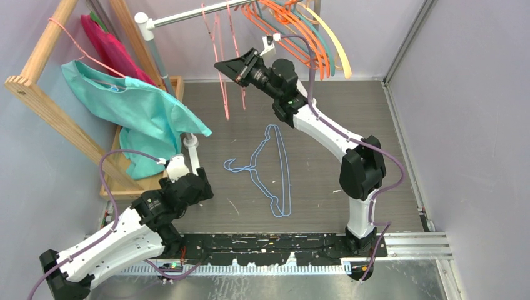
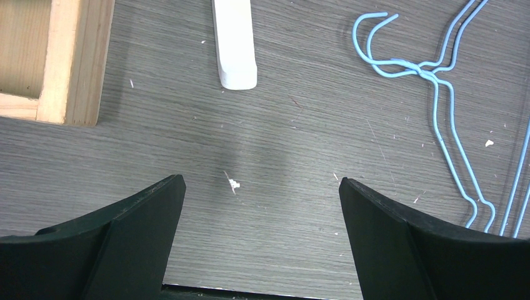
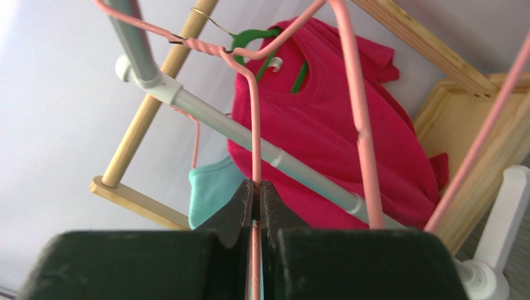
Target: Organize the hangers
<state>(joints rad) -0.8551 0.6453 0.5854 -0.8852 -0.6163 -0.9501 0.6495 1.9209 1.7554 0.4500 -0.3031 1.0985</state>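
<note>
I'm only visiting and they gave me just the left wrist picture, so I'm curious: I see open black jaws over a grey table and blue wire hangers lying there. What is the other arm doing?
Observer: The right gripper is raised beside a silver rail, jaws shut on a pink wire hanger.
Visitor: Is anything else on that rail?
Observer: Yes, a bunch of plastic hangers, orange, teal and cream, hangs at its right end.
Visitor: Any clothes around?
Observer: A teal shirt hangs from a wooden rack left of the rail.
</note>
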